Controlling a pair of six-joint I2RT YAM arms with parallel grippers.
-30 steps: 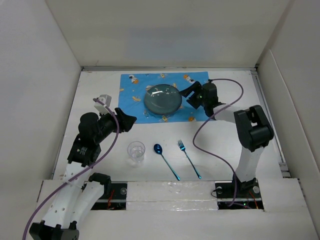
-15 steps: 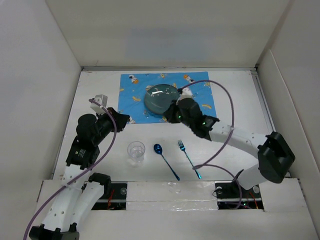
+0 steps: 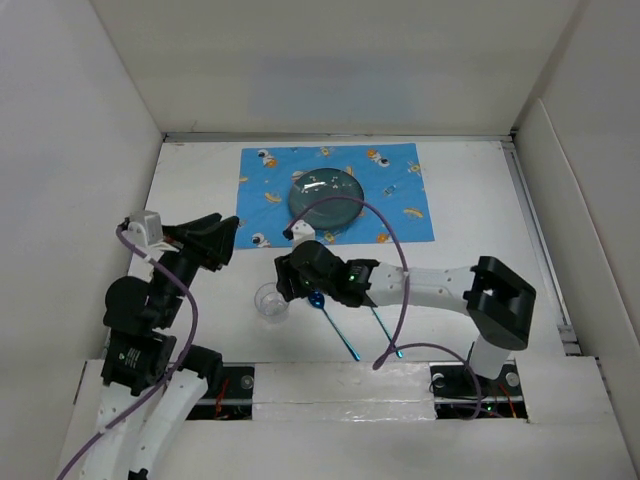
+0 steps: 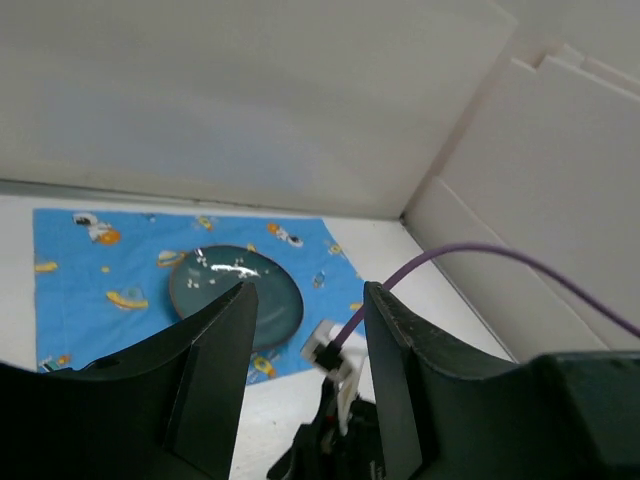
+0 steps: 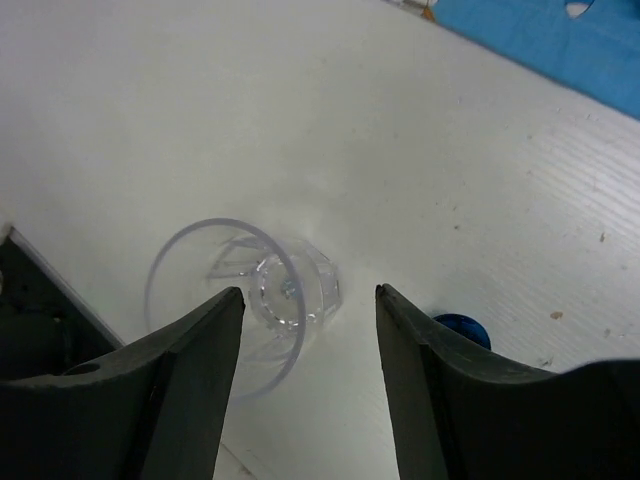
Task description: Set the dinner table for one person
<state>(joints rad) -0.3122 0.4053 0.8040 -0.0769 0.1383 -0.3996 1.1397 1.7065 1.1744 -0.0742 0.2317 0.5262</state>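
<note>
Right wrist: right gripper (image 5: 310, 292) parted — glass (image 5: 232, 300) below the gap
Left wrist: left gripper (image 4: 307, 288) parted — plate (image 4: 215, 285) beyond the gap

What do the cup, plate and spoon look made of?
Cup: clear and see-through, glass or plastic, can't tell which. Plate: dark teal, glossy with bright glints, likely glazed ceramic or glass. Spoon: shiny blue, probably coated metal, though plastic is possible.

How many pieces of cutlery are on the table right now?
2. A blue spoon lies near the front edge, right of the glass; a blue fork lies just right of it, its tines hidden under the right arm. That arm might hide more.
</note>
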